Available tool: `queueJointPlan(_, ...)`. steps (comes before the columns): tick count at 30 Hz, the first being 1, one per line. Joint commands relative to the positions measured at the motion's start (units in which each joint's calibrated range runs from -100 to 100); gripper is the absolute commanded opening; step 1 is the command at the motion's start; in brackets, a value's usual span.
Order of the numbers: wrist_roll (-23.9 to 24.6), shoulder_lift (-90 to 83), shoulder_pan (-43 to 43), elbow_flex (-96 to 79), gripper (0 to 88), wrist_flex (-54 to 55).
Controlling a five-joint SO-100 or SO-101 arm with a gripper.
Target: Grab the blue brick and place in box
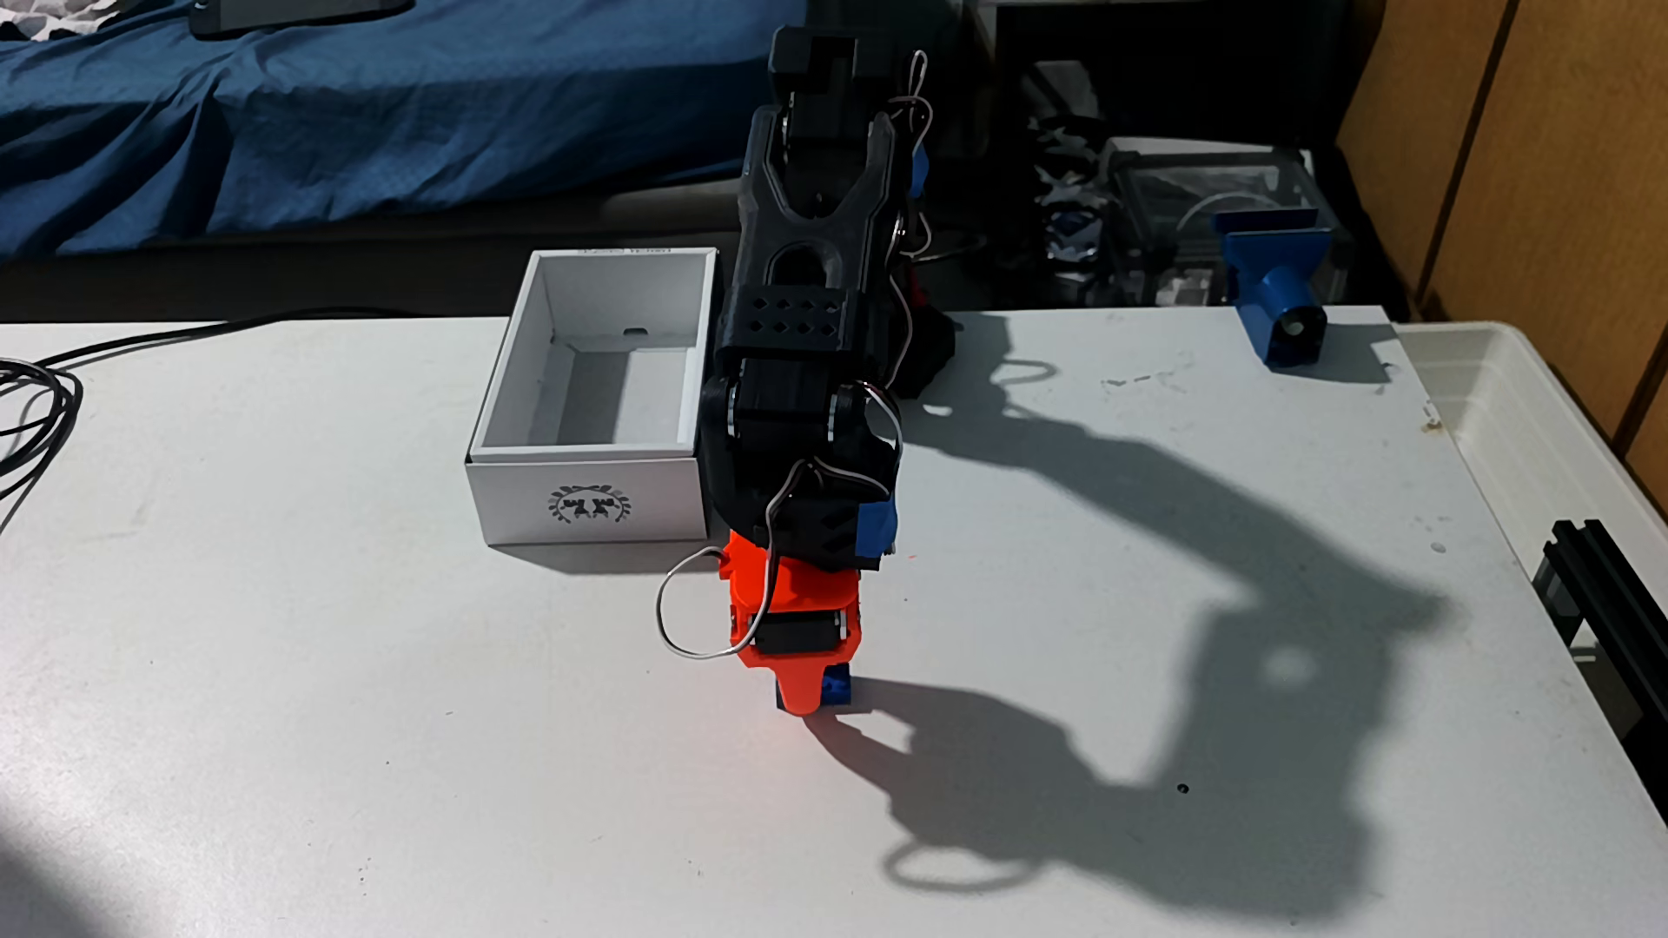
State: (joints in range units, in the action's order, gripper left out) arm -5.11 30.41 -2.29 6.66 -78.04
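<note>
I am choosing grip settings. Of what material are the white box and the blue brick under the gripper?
The box looks like matte white cardboard: thin straight walls, folded flaps inside, a printed dark emblem. The blue brick seems glossy hard plastic, judging by its saturated colour, but the orange gripper hides most of it.

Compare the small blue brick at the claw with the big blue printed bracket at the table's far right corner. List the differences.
Size: the small bright-blue plastic brick is far smaller than the blue printed bracket.
Place: the brick sits near the table's middle; the bracket stands at the far right corner.
Exposure: the brick is mostly hidden behind the orange claw; the bracket stands free, with nothing on it.
Shape: the bracket shows a round hole; the brick shows none.
Both are blue.
</note>
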Motion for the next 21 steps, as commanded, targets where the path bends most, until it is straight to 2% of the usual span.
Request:
queueJointPlan(1, 0.0, -0.2, 0.1, 1.0, 8.1, 0.1)
queueJointPlan(9, 0.1, -0.2, 0.2, 1.1, 7.9, -0.2)
queueJointPlan(14, 0.0, -1.2, 0.2, 1.1, 1.1, -0.8)
queueJointPlan(21, -0.1, -5.0, -0.5, 4.3, 1.0, -5.7)
